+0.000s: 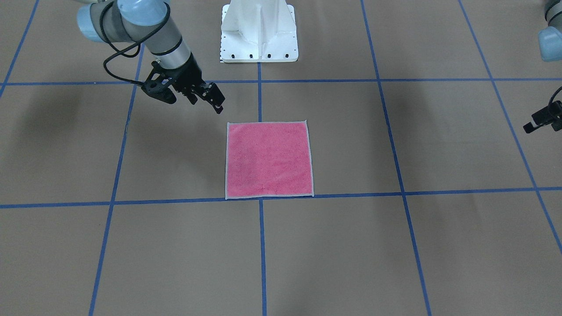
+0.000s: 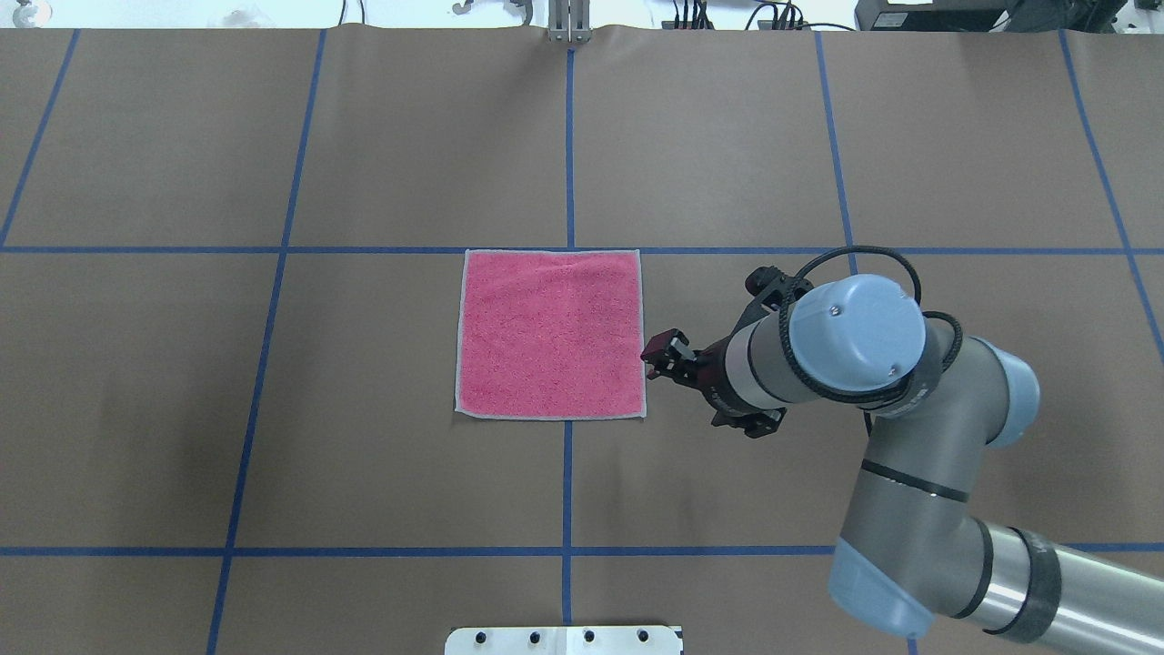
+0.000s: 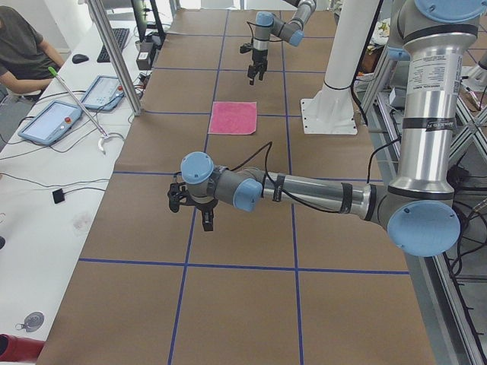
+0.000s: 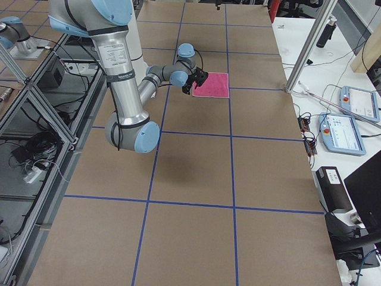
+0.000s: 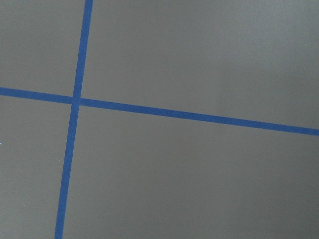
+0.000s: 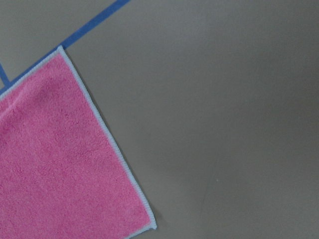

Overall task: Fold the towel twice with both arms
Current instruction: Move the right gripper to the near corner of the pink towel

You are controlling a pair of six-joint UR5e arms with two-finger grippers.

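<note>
The towel (image 1: 268, 159) lies flat and unfolded, pink face up with its light grey border all round, in the middle of the brown table (image 2: 550, 334). My right gripper (image 2: 657, 357) hovers just off the towel's right edge, close to the corner nearest the robot base, with its jaws apart and holding nothing (image 1: 215, 102). The right wrist view shows that towel corner (image 6: 55, 164) and bare table beside it. My left gripper (image 3: 207, 220) hangs far out to the left, well away from the towel; only part of it shows at the front view's edge (image 1: 538, 123), and it is open and empty.
Blue tape lines (image 2: 568, 136) divide the brown paper surface into squares. The white pedestal base (image 1: 259, 33) stands behind the towel. A side bench with control tablets (image 3: 49, 122) and a seated person (image 3: 23, 46) runs along the side opposite the pedestal.
</note>
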